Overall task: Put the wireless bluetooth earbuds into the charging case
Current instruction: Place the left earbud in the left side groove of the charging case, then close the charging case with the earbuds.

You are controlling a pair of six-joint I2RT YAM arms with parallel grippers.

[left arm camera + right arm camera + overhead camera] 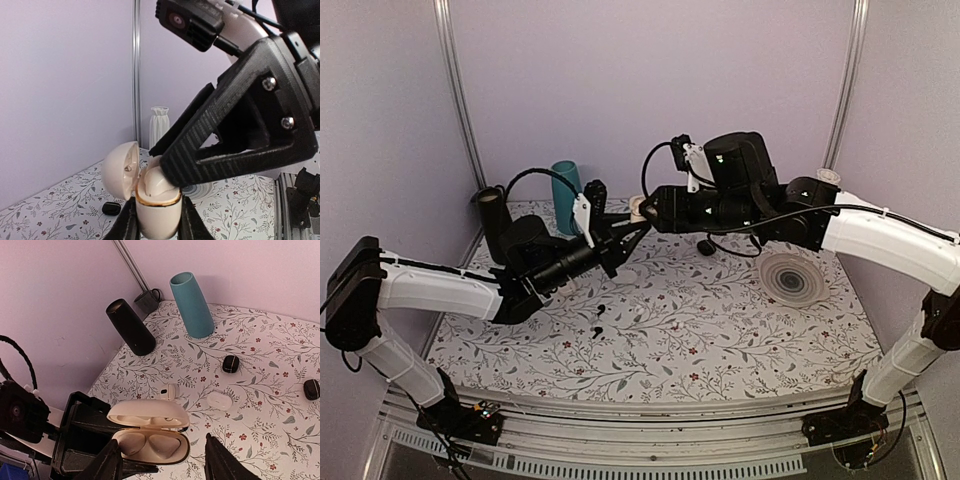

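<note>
The charging case (pixel 156 210) is glossy cream-white with a gold rim. It stands upright between my left gripper's (pixel 157 224) fingers with its lid (pixel 120 170) hinged open. Both hollows hold a white earbud (pixel 176 446), seen from above in the right wrist view. My right gripper (pixel 161 452) hangs right over the open case (pixel 150 445) with its jaws wide apart and nothing held. One of its fingers (pixel 230 150) rests on the earbud (pixel 156 184) at one end. In the top view the two grippers meet at the case (pixel 638 208), held above the back of the table.
A teal vase (pixel 192 305), a black cylinder (pixel 131 327) and a dark cup (pixel 146 301) stand at the back left. Two black pebble cases (pixel 230 363), a small white case (pixel 219 400) and a white item (pixel 168 391) lie below. A swirl plate (pixel 792 277) is at the right.
</note>
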